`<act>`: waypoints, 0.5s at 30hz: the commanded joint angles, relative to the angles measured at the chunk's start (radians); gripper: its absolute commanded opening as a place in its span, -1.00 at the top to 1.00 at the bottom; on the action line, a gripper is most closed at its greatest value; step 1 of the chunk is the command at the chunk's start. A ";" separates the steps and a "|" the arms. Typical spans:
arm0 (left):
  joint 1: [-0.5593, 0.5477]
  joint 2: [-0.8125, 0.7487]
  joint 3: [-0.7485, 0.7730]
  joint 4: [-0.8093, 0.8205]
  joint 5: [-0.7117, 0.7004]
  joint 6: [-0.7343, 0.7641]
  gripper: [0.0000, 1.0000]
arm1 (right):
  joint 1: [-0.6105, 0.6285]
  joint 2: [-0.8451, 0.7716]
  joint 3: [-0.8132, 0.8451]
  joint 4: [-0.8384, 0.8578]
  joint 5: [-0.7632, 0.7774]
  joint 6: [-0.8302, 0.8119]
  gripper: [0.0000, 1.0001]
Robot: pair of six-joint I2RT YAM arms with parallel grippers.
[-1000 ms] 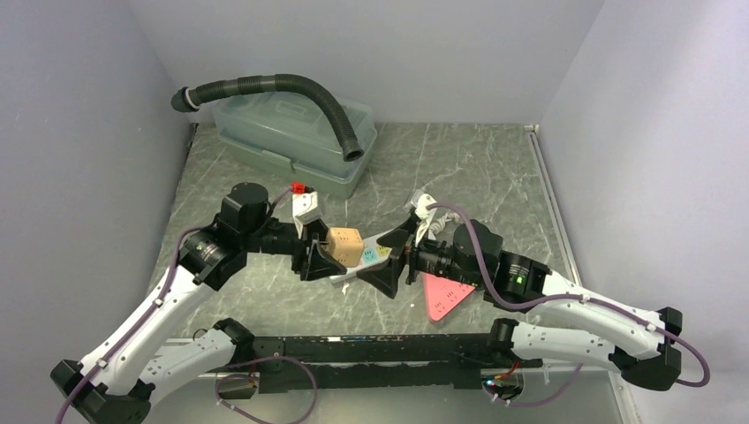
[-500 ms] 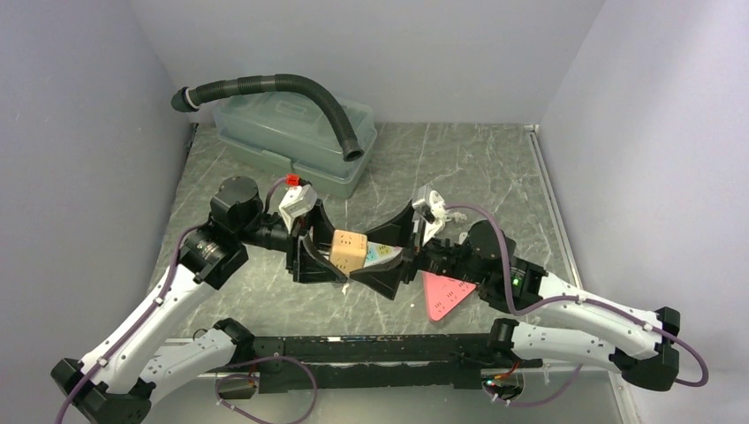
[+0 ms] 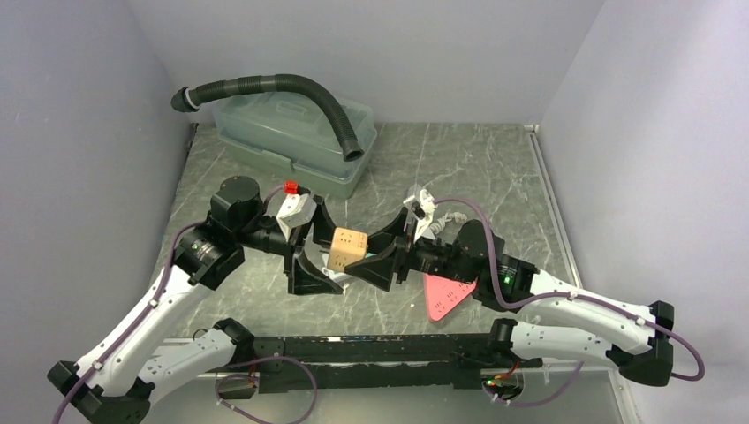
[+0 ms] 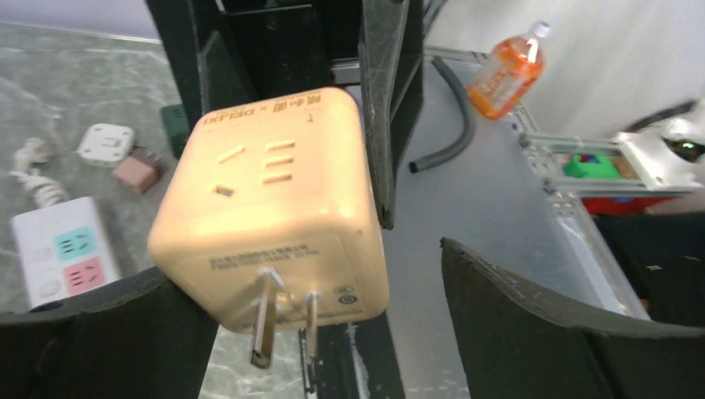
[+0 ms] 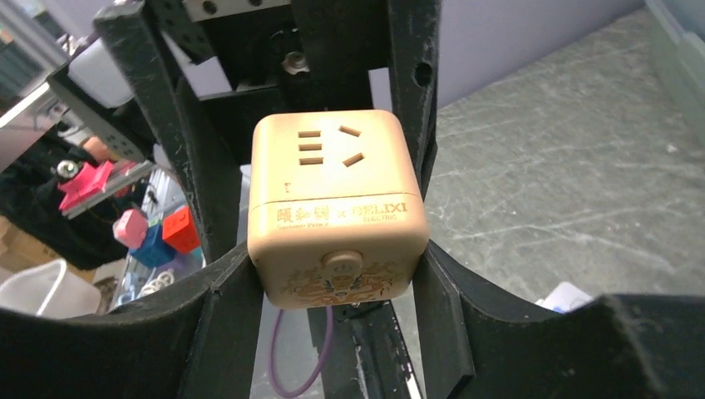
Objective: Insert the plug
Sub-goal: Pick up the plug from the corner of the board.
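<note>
With the right pincer (image 5: pixel 337 266) clamped on the plug (image 5: pixel 337 191) and the left pincer (image 4: pixel 308 266) spread wide, we should back the left straight off, sparing the prongs (image 4: pixel 266 320).

Marbled table (image 3: pixel 495 177), lidded box (image 3: pixel 274 132), pink triangle (image 3: pixel 442 299), power strip (image 4: pixel 62 249)

The tan cube plug (image 5: pixel 337 208) bears "DELIXI" on one side, after Chinese characters and a cross, while the fine print on its pronged face is too small to read.
</note>
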State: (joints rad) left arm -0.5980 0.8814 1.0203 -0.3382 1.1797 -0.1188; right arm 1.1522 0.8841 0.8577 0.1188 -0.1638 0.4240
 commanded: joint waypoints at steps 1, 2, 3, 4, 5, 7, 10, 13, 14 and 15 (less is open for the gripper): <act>0.001 -0.038 0.061 -0.200 -0.149 0.352 -0.99 | -0.013 -0.063 0.081 -0.058 0.137 0.026 1.00; 0.002 -0.053 0.067 -0.223 -0.203 0.427 -0.99 | -0.014 -0.059 0.105 -0.100 0.149 0.025 1.00; 0.001 -0.067 0.070 -0.239 -0.259 0.506 -0.99 | -0.014 -0.049 0.135 -0.158 0.157 0.023 1.00; 0.001 -0.084 0.068 -0.233 -0.321 0.570 -1.00 | -0.014 -0.035 0.166 -0.213 0.160 0.022 1.00; 0.001 -0.101 0.060 -0.212 -0.381 0.625 -0.99 | -0.015 -0.015 0.203 -0.274 0.161 0.023 1.00; 0.001 -0.135 0.040 -0.162 -0.448 0.743 -0.99 | -0.018 0.034 0.279 -0.400 0.161 0.028 1.00; 0.001 -0.167 0.014 -0.117 -0.427 0.894 -0.99 | -0.023 0.103 0.368 -0.469 0.118 0.032 1.00; 0.000 -0.177 0.020 -0.144 -0.344 1.043 -0.99 | -0.032 0.157 0.416 -0.498 0.071 0.040 1.00; 0.000 -0.179 0.021 -0.150 -0.327 1.081 -0.99 | -0.040 0.173 0.428 -0.505 0.054 0.042 1.00; 0.000 -0.183 0.019 -0.139 -0.322 1.099 -0.99 | -0.046 0.186 0.439 -0.512 0.041 0.044 1.00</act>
State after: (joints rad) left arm -0.5980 0.6991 1.0401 -0.4957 0.8177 0.7292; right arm 1.1240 1.0283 1.2304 -0.3248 -0.0616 0.4496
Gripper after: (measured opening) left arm 0.996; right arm 0.601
